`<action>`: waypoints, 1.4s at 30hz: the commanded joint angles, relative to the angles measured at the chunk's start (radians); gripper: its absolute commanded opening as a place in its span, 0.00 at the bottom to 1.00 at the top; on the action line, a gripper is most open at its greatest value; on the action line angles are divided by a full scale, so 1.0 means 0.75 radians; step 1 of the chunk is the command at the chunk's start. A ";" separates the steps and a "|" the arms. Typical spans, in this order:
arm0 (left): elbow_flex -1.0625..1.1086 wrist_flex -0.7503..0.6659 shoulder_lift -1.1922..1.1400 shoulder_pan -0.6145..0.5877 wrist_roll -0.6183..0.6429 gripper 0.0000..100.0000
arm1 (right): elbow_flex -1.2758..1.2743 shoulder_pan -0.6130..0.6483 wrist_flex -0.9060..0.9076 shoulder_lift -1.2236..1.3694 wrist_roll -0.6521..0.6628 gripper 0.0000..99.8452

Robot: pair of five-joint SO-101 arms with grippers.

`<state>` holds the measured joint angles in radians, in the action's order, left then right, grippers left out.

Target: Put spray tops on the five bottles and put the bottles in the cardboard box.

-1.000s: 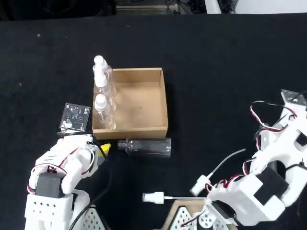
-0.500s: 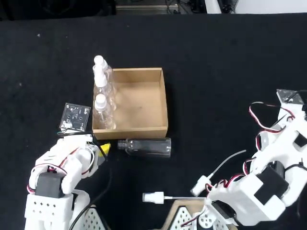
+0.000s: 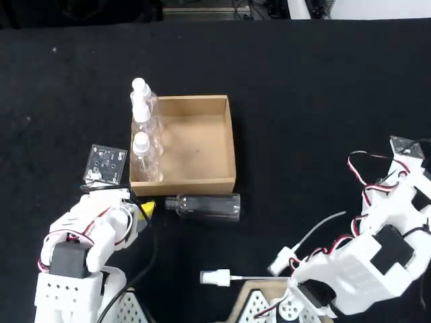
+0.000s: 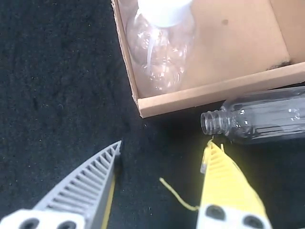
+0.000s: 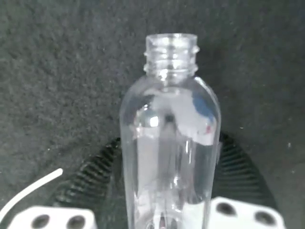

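Observation:
The cardboard box point(image 3: 202, 182) stands mid-table. Three capped bottles point(image 3: 143, 145) line its left inner wall; one of them point(image 4: 159, 45) appears in the left wrist view. An uncapped clear bottle point(image 3: 204, 206) lies on its side just in front of the box, its neck point(image 4: 213, 121) close to the yellow finger of my left gripper point(image 4: 163, 148), which is open and empty. My right gripper point(image 5: 169, 157) is part open around another uncapped bottle point(image 5: 169, 119). Two spray tops point(image 3: 215, 276) point(image 3: 281, 259) lie on the cloth near the front edge.
Black cloth covers the table point(image 3: 323, 101). The left arm point(image 3: 81, 249) sits at the front left, the right arm point(image 3: 377, 256) at the front right. A thin white dip tube point(image 5: 28, 191) lies beside the bottle at the right gripper.
The right arm has shifted a little toward the front edge in the high view. The left arm, the box and the loose parts have kept still.

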<state>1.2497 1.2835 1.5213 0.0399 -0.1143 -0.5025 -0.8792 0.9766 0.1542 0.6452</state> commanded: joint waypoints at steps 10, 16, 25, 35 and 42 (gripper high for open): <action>-0.028 -0.010 0.012 0.011 -0.008 0.24 | 0.300 0.010 0.153 -0.003 -0.012 0.23; -0.028 -0.010 0.012 0.011 -0.008 0.24 | 0.312 0.074 0.245 -0.003 -0.012 0.35; -0.028 -0.010 0.012 0.011 -0.008 0.24 | 0.463 0.070 0.243 0.030 -0.012 0.33; -0.028 -0.010 0.012 0.011 -0.008 0.24 | 0.862 0.074 0.524 0.402 -0.153 0.32; -0.028 -0.010 0.012 0.011 -0.008 0.24 | 0.952 0.121 0.534 0.537 -0.155 0.23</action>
<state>1.2497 1.2835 1.5213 0.0399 -0.1143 0.1527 -0.8408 1.3648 0.5501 0.5025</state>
